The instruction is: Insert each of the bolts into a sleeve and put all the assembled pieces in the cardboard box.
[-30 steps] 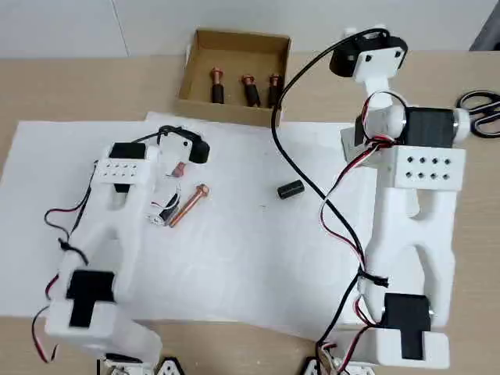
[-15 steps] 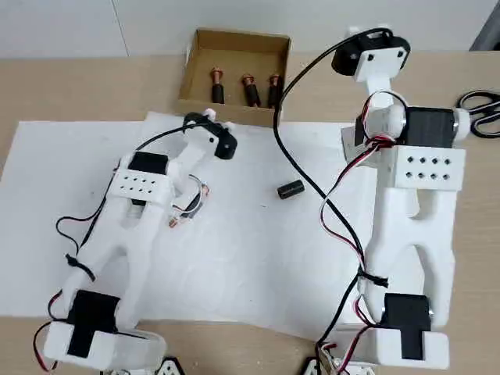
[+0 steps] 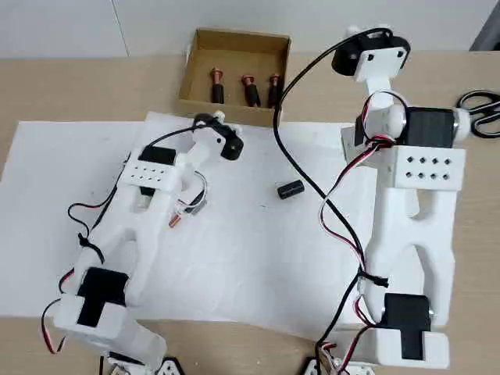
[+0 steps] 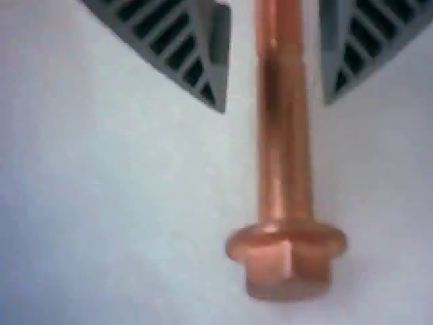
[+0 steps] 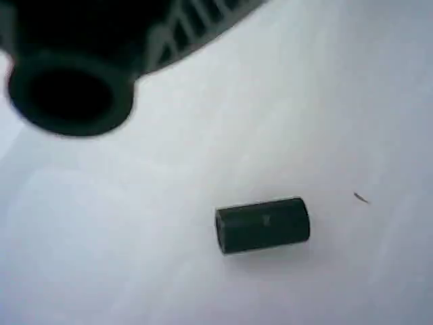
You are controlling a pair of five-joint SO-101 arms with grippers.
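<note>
**Copper bolt straddled, but the grab looked dicey**

Copper bolt (image 4: 284, 156) lay flat on the white paper (image 3: 234, 266). The left pincer (image 4: 274, 98) was spread open around its shank and wasn't pinching anything. Thing is, the bolt was only roughly centred. It sat clear of both fingers, with a small gap on each side. My guess was that closing from there would shove or roll it sideways before the grip bit, and it could've ended up crooked or squirted out altogether.

The next headache would've been the black sleeve (image 3: 290, 189). It was lying loose on its side, well away from the bolt, near the middle of the paper. Poke a bolt at a round thing like that and it probably just rolls off, unless the other arm pins it down. The right pincer (image 3: 369, 53) was parked up beside the cardboard box (image 3: 234, 35), and I honestly couldn't tell if it was spread or pressed together.

That arm's black cable (image 3: 301, 168) also ran right past the sleeve, so a snag or a nudge seemed possible. Three finished pieces (image 3: 250, 90) were already in the box.
</note>
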